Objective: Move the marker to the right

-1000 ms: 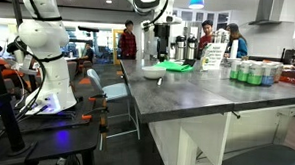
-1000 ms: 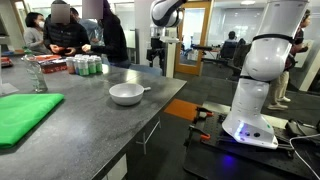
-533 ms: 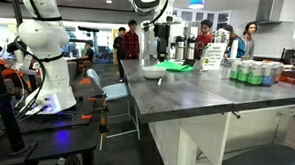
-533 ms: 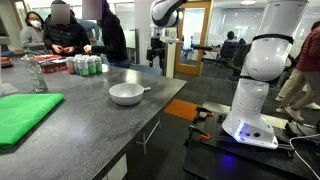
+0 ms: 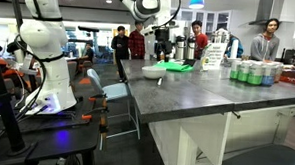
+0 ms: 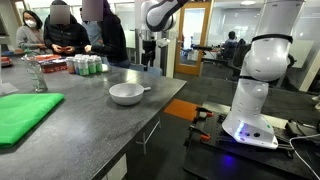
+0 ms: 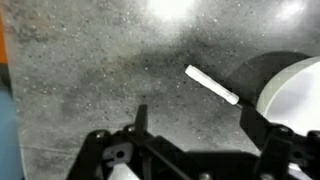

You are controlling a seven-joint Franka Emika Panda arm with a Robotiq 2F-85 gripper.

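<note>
Grey speckled countertop [image 7: 80, 70] carries the marker [image 7: 212, 84], lying slantwise just beside the white bowl [image 7: 295, 90], clear of the gripper [image 7: 197, 125], whose jaws stand wide, holding nothing.

1. A long counter [image 5: 217, 96] with a grey speckled stone top fills the foreground in both exterior views. Its base panels are white.
2. The same stone surface fills the wrist view, with a bright patch of glare near the upper edge.
3. A light blue chair [image 5: 115, 89] stands at the counter's end in an exterior view. A padded grey stool seat [image 5: 267, 161] sits in the lower corner.
4. A blue pendant lamp [image 5: 196, 1] hangs from the ceiling.
5. A pale hood-shaped fitting [image 5: 270, 10] is mounted high at the rear.
6. An orange floor section [image 6: 186, 108] lies beside the counter. The adjoining floor is dark.
7. A wood-coloured door frame [image 6: 210, 35] borders a lit office area behind.
</note>
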